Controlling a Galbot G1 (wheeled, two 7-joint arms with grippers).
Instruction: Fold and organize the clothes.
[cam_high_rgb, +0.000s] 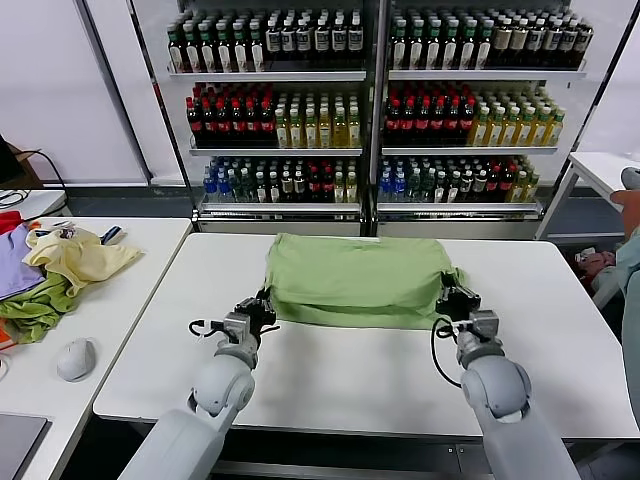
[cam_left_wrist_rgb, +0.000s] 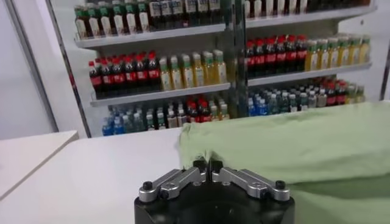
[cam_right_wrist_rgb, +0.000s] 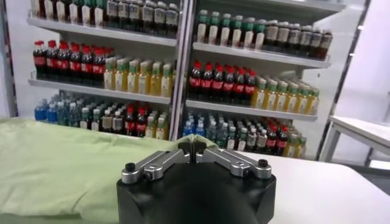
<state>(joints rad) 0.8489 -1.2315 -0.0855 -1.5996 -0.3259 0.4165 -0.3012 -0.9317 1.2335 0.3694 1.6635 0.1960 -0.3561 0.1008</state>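
- Sage-green cotton shirt (cam_high_rgb: 355, 280) lies mid-frame on the white table (cam_high_rgb: 330, 380), long axis left to right.
- Left gripper (cam_high_rgb: 262, 309) is clamped on the shirt's lower left corner and right gripper (cam_high_rgb: 452, 300) on its lower right (cloth lies just beyond both).
- No containers show; drink shelves (cam_high_rgb: 380, 100) fill the top.

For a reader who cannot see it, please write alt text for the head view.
A light green shirt lies on a white table, with the left gripper and right gripper each shut on a near corner. Shelves of bottles stand behind.
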